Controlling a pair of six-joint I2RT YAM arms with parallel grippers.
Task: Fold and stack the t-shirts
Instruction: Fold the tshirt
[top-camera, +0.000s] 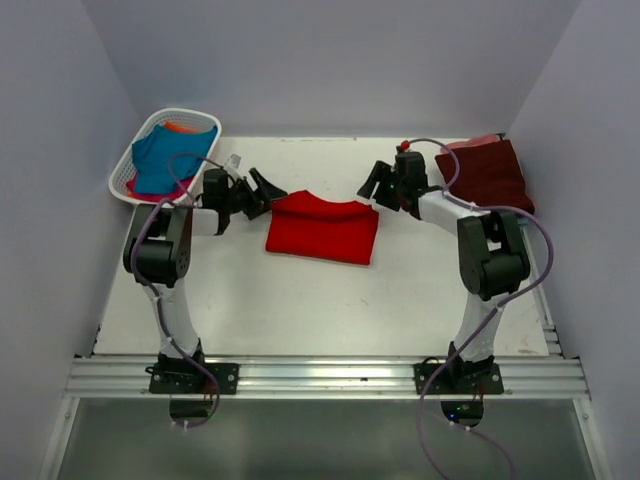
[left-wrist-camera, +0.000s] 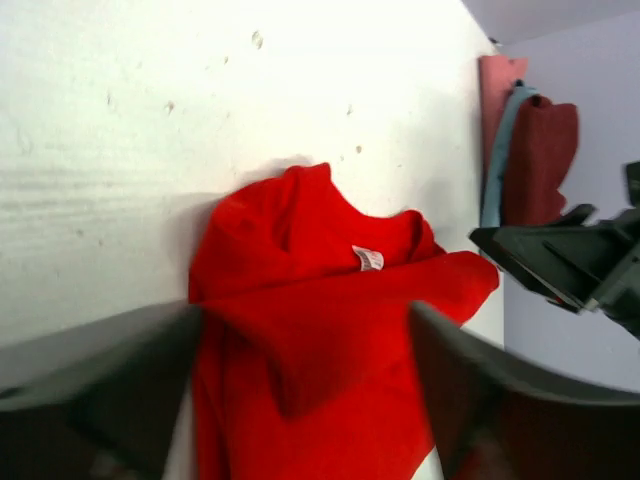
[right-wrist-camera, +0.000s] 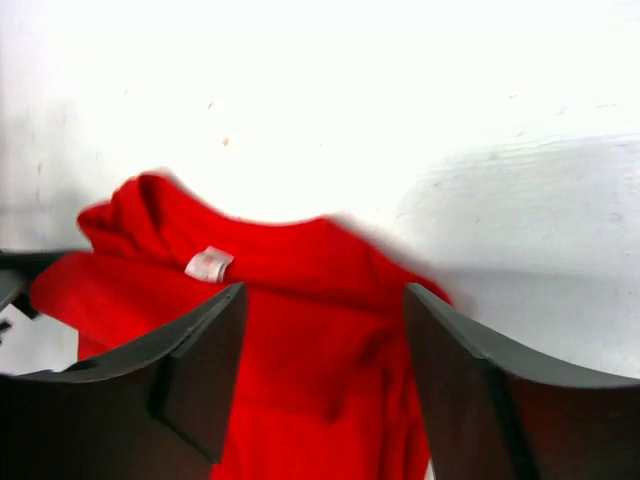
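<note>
**Left arm (top-camera: 165, 250) and right arm (top-camera: 490, 255), bolted near, stand spread at red shirt (top-camera: 322, 228)**

Far left, a white basket (top-camera: 122, 170) holds a teal shirt (top-camera: 165, 160), with orange cloth (top-camera: 181, 127) and pink cloth (top-camera: 143, 188) at its edges. Next, the left jaws stand wide and empty just beside the red shirt's far-left corner. That shirt lies folded mid-counter (top-camera: 300, 300), collar label up. At its far-right corner the right jaws stand wide and empty too. A maroon shirt (top-camera: 490, 170) lies far right.

White table (top-camera: 300, 300) enclosed by pale lavender walls (top-camera: 330, 60).
</note>
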